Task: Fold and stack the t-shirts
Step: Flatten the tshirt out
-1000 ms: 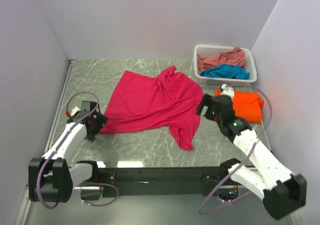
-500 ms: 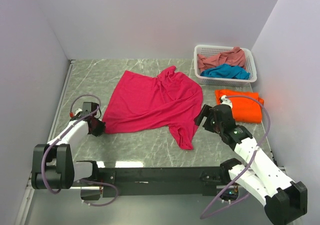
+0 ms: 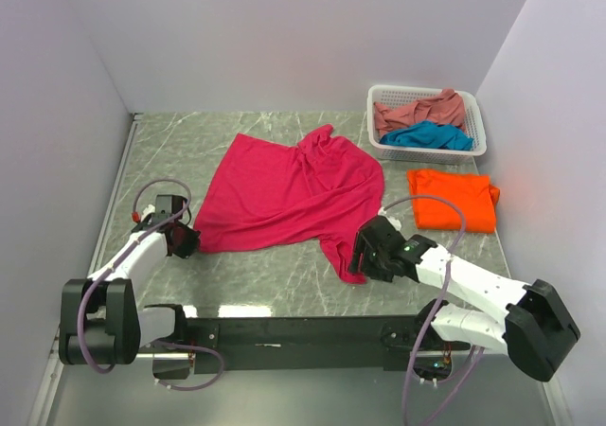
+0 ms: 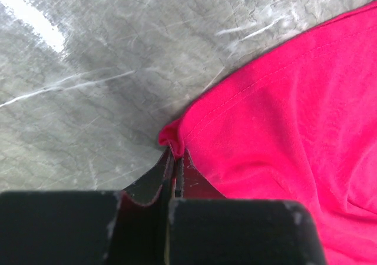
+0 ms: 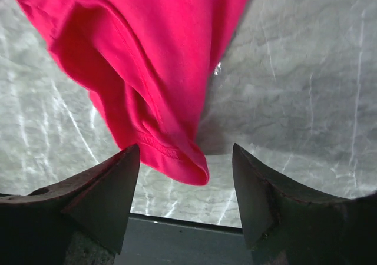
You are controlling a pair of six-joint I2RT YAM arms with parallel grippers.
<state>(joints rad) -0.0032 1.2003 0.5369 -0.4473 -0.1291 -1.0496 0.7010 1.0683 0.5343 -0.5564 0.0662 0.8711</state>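
The magenta-pink t-shirt (image 3: pixel 284 194) lies spread and rumpled on the marble table. My left gripper (image 3: pixel 182 241) is shut on its near-left corner; in the left wrist view the fingertips (image 4: pixel 175 157) pinch a small fold of the pink cloth (image 4: pixel 277 118). My right gripper (image 3: pixel 364 256) is low at the shirt's near-right tip and stands open. In the right wrist view that gripper (image 5: pixel 185 148) has the hem tip (image 5: pixel 177 159) between its jaws, not touching either. A folded orange t-shirt (image 3: pixel 453 199) lies flat at the right.
A white lattice basket (image 3: pixel 380 96) at the back right holds a salmon-pink shirt (image 3: pixel 417 112) and a teal-blue one (image 3: pixel 431 136). White walls stand on three sides. The table's near edge and a dark rail (image 5: pixel 177 241) lie just beyond the shirt tip.
My left gripper shut on the shirt's near-left corner. My right arm swung from beside the orange shirt down to the magenta shirt's near tip, its jaws narrowing.
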